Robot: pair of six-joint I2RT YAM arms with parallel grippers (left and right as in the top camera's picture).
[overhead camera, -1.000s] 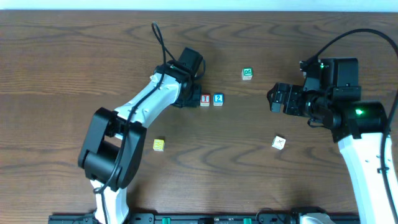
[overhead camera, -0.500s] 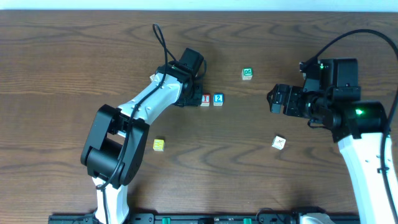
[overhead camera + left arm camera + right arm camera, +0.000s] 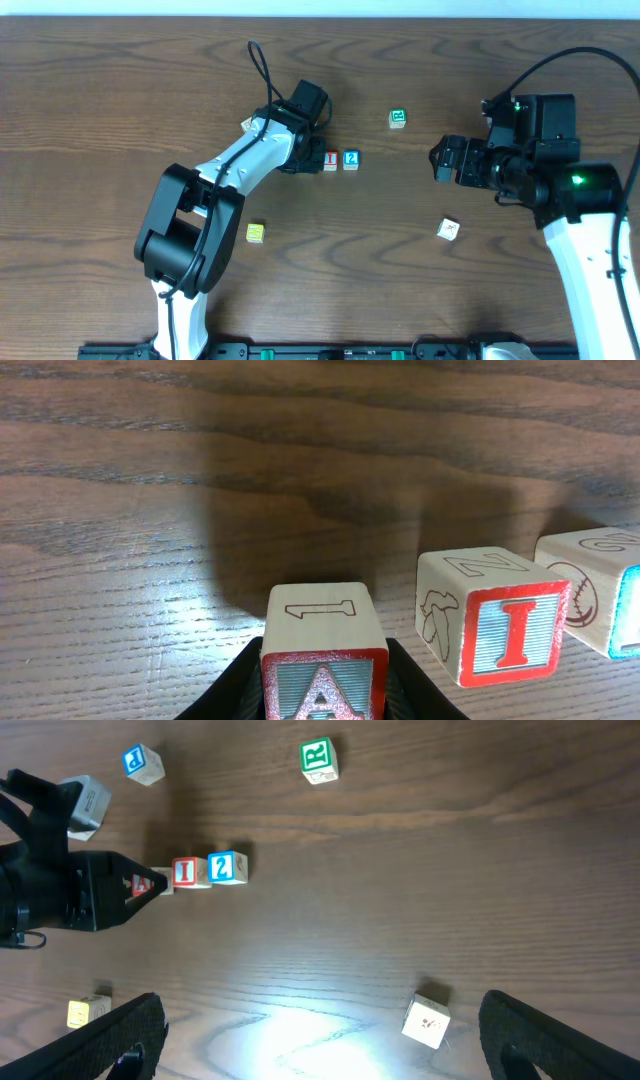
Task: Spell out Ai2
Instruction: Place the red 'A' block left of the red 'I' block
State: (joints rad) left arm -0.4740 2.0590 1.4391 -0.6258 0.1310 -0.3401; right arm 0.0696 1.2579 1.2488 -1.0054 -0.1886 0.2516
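Note:
My left gripper (image 3: 312, 158) is shut on the red A block (image 3: 322, 670), which sits low over the table just left of the red I block (image 3: 497, 628). The I block (image 3: 330, 160) and the blue 2 block (image 3: 351, 159) stand side by side in a row; the 2 block shows at the right edge of the left wrist view (image 3: 610, 595). In the right wrist view the A block (image 3: 143, 885), I block (image 3: 184, 872) and 2 block (image 3: 224, 867) line up. My right gripper (image 3: 320, 1040) is open and empty, well to the right (image 3: 440, 158).
A green R block (image 3: 398, 119) lies at the back, a yellow block (image 3: 256, 233) at the front left, a white block (image 3: 448, 229) at the front right near my right gripper. A blue block (image 3: 143, 764) shows in the right wrist view.
The left arm's elbow has shifted slightly right; the gripper stays at the A block. The right arm has not moved.

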